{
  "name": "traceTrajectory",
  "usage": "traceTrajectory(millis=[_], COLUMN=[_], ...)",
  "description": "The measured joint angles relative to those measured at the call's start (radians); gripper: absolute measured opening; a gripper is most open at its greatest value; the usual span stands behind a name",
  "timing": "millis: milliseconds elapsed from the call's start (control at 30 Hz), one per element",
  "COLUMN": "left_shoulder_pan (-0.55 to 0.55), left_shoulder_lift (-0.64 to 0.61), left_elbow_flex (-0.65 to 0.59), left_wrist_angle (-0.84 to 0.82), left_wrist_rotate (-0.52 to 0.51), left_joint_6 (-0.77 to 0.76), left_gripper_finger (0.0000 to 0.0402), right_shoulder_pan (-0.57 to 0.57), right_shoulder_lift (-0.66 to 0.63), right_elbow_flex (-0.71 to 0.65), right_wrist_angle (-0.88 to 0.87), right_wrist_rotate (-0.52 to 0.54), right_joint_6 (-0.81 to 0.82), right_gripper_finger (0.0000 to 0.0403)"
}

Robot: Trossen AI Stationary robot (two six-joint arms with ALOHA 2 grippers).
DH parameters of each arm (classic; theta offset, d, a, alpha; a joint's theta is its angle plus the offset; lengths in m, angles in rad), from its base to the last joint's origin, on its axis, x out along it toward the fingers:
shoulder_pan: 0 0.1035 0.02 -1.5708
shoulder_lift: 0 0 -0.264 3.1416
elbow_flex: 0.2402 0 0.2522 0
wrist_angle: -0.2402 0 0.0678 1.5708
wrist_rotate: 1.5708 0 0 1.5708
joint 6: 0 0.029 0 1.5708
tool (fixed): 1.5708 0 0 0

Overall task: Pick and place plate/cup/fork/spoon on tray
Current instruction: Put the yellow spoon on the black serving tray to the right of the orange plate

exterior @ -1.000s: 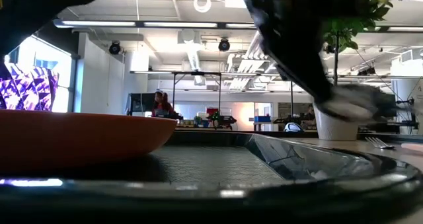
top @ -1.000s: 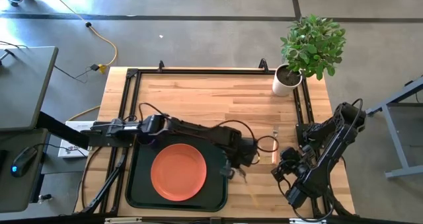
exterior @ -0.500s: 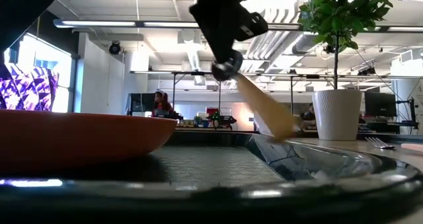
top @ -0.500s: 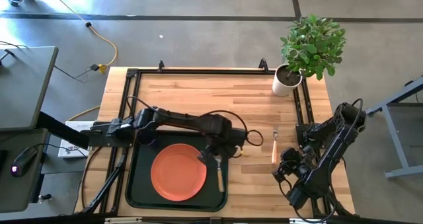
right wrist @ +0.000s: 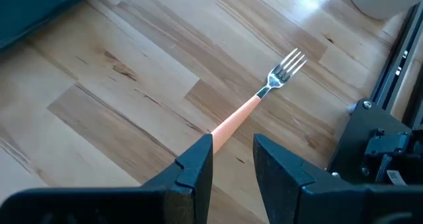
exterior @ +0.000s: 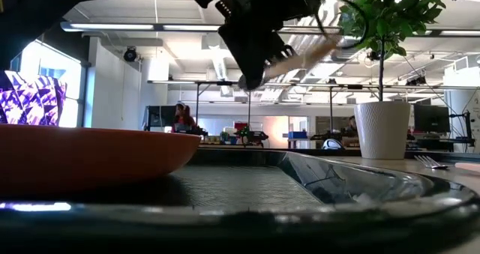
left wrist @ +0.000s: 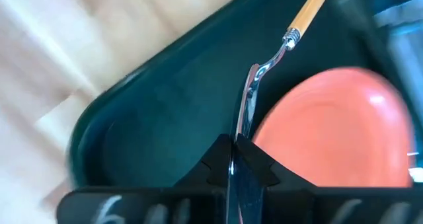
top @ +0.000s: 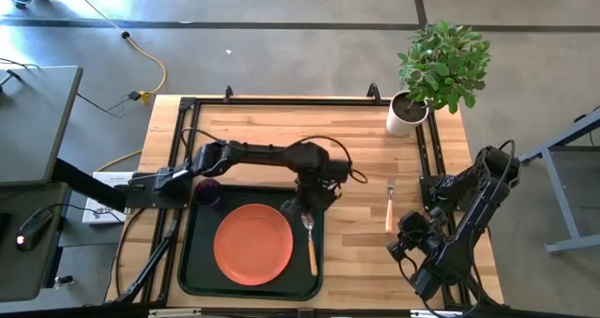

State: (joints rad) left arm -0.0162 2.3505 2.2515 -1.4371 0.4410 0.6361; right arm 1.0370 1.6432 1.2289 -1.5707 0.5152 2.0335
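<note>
Left gripper (top: pixel 307 208) clamped on spoon (top: pixel 310 240) bowl, over tray (top: pixel 192 262), handle beside plate (top: pixel 252 244). Cup (top: pixel 208 193) by tray's corner. Fork (top: pixel 389 205) on surface, off tray. Right gripper (right wrist: pixel 232 159) slightly apart, above fork handle.

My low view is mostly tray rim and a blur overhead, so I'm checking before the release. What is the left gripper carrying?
Observer: The left gripper is shut on the spoon, pinched at its bowl end.
Operator: Is it over the tray?
Observer: Yes. From above, the spoon sits over the tray's bare strip, right of the plate, not over the plate.
Operator: And the fork?
Observer: The fork lies on bare wood right of the tray. The right gripper is open near its handle end, not touching it.
</note>
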Motion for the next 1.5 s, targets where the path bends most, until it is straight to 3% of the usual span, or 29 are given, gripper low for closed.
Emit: traceTrajectory(millis=[133, 533, 667, 1067, 1500], left_shoulder_pan=[0.036, 0.008, -0.020, -0.026, -0.032], left_shoulder_lift=[0.000, 0.001, 0.001, 0.041, 0.058], left_elbow_flex=[-0.066, -0.213, -0.230, -0.230, -0.230], left_wrist_angle=[0.039, 0.111, 0.127, 0.150, -0.025], left_wrist_rotate=[0.127, 0.105, 0.093, 0.016, -0.008], left_joint_6=[0.087, 0.039, 0.067, 0.056, 0.039], left_gripper_finger=[0.0001, 0.0001, 0.0001, 0.0001, 0.0001], right_shoulder_pan=[0.000, 0.000, 0.000, -0.004, -0.004], right_shoulder_lift=[0.000, 0.000, 0.000, 0.000, 0.000], right_elbow_flex=[0.000, 0.000, 0.000, 0.000, 0.000], right_wrist_angle=[0.000, 0.000, 0.000, 0.003, 0.012], right_wrist_rotate=[0.006, 0.052, 0.104, 0.127, 0.127], right_joint_6=[-0.016, -0.018, -0.019, -0.037, -0.037], right_gripper_finger=[0.0099, 0.0099, 0.0099, 0.0099, 0.0099])
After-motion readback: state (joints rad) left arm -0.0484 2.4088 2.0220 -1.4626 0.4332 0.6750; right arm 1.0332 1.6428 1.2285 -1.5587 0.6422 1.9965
